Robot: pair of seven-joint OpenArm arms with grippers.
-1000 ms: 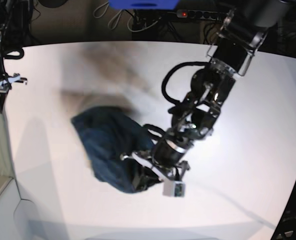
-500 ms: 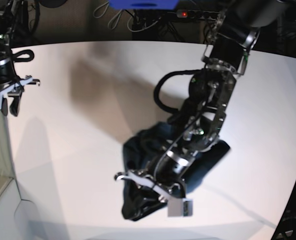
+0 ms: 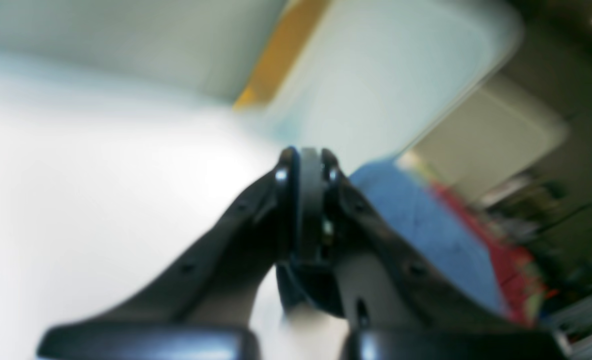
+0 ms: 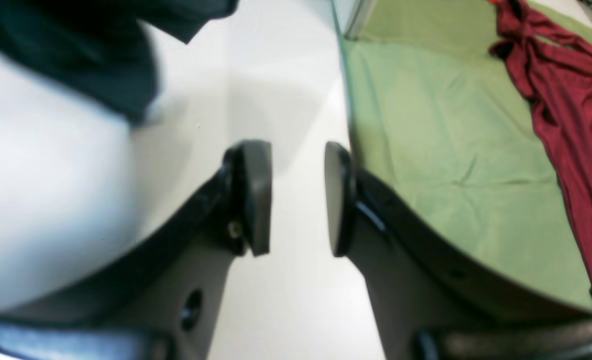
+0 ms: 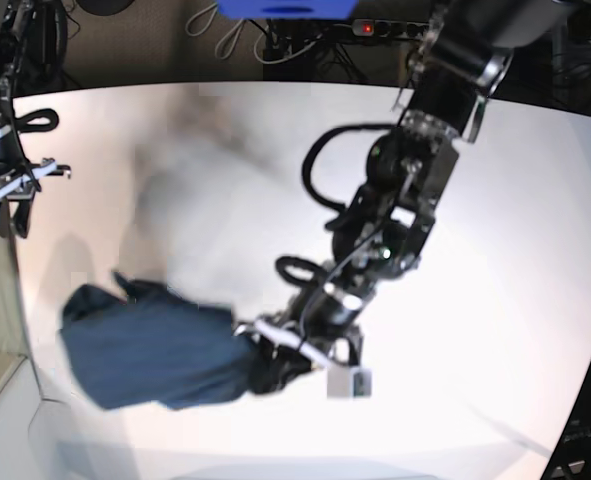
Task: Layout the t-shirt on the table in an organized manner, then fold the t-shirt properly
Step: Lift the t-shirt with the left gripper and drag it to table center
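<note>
The left arm (image 5: pixel 395 215) is built of black segments with silver metal collars and brackets, a thick black cable looping out beside it, and a small green light near its middle. A little pale grey box hangs at its wrist. The left claw (image 3: pixel 303 200) has matte black curved fingers with small round screw heads and flat dark pads. The right claw (image 4: pixel 296 197) has the same matte black curved fingers, with flat rectangular pads (image 4: pixel 256 195) and a round hole low in one finger.
</note>
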